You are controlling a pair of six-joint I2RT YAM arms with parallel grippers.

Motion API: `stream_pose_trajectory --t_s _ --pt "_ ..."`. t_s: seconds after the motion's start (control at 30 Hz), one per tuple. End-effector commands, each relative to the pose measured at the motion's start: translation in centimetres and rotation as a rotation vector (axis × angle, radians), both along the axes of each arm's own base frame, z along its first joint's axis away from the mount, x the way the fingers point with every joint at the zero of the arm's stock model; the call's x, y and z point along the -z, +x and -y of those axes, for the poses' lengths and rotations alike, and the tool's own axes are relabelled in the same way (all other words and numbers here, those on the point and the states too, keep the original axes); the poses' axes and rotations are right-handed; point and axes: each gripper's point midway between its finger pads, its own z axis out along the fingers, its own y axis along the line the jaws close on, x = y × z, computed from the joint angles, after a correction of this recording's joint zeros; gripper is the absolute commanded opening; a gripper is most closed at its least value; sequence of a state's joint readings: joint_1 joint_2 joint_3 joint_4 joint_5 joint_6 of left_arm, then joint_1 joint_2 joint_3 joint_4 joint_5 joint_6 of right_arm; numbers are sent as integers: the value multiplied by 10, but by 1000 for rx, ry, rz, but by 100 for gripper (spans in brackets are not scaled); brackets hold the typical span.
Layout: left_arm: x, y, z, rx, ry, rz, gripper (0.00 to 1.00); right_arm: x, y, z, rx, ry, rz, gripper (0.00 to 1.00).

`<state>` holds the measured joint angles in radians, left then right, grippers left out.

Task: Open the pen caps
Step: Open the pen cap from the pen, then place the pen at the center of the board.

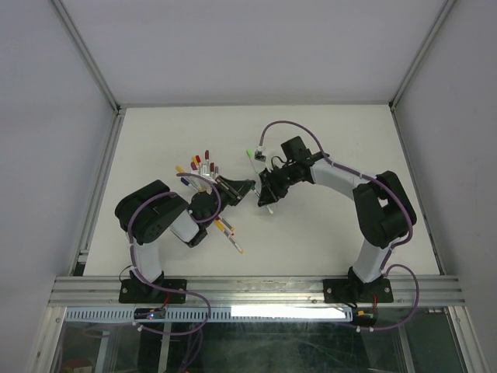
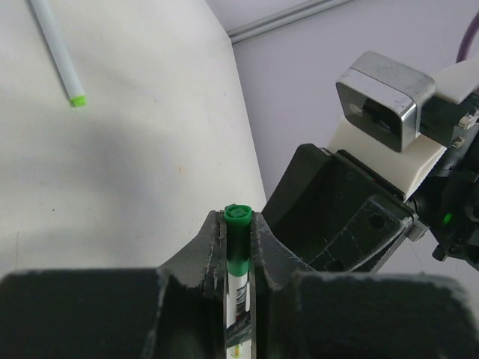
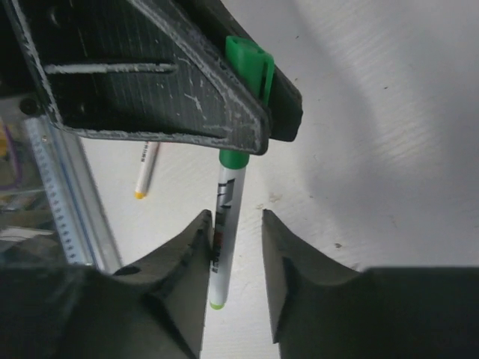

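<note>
My left gripper point(image 2: 238, 218) is shut on the green pen cap point(image 2: 238, 232) of a white pen; the barrel point(image 2: 236, 295) runs back between its fingers. In the right wrist view the same green cap point(image 3: 248, 58) sits in the left gripper's black fingers point(image 3: 172, 82), and the white barrel point(image 3: 224, 224) hangs down between the jaws of my right gripper point(image 3: 234, 218). Those jaws are open; the barrel touches only the left finger. In the top view both grippers, left point(image 1: 247, 187) and right point(image 1: 268, 196), meet at mid-table. Several pens with coloured ends lie to the left behind them.
A white barrel with a light-green end point(image 2: 58, 48) lies on the table behind the grippers and also shows in the top view point(image 1: 252, 155). Two more pens point(image 1: 231, 235) lie near the left arm; a yellow-ended one point(image 3: 146, 168) shows beside the metal rail point(image 3: 63, 202).
</note>
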<state>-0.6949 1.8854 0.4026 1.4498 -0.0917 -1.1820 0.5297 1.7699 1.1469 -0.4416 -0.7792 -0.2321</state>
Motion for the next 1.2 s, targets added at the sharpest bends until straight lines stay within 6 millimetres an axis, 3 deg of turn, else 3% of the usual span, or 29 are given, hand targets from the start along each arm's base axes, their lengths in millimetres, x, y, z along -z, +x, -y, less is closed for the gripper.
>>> stream_pose_trajectory --t_s 0.0,0.1,0.33,0.43,0.6,0.67,0.77,0.9,1.07,1.17 --pt "-63 -12 4 39 -115 224 0 -31 -1 -12 -20 89 8 21" --pt "-77 -1 -11 -50 -94 298 0 -34 -2 -12 -17 93 -2 1" --pt "-128 79 -95 -366 -23 357 0 -38 -10 -12 -31 109 -39 0" --pt "-145 101 -123 -474 -7 330 0 -40 -12 -13 -38 119 -45 0" --pt "-161 111 -134 -503 -5 318 0 -41 -10 -12 -37 116 -31 0" --pt "-165 107 -130 -473 14 331 0 -39 3 -6 11 82 3 0" --pt "-162 93 -118 -381 72 342 0 -22 50 28 205 -56 113 0" --pt "-140 69 -101 -248 153 281 0 1 115 108 484 -266 214 0" --pt "-124 38 -85 -227 276 282 0 11 150 186 694 -434 264 5" --pt "-121 25 -74 -215 306 290 0 20 160 225 770 -557 278 7"
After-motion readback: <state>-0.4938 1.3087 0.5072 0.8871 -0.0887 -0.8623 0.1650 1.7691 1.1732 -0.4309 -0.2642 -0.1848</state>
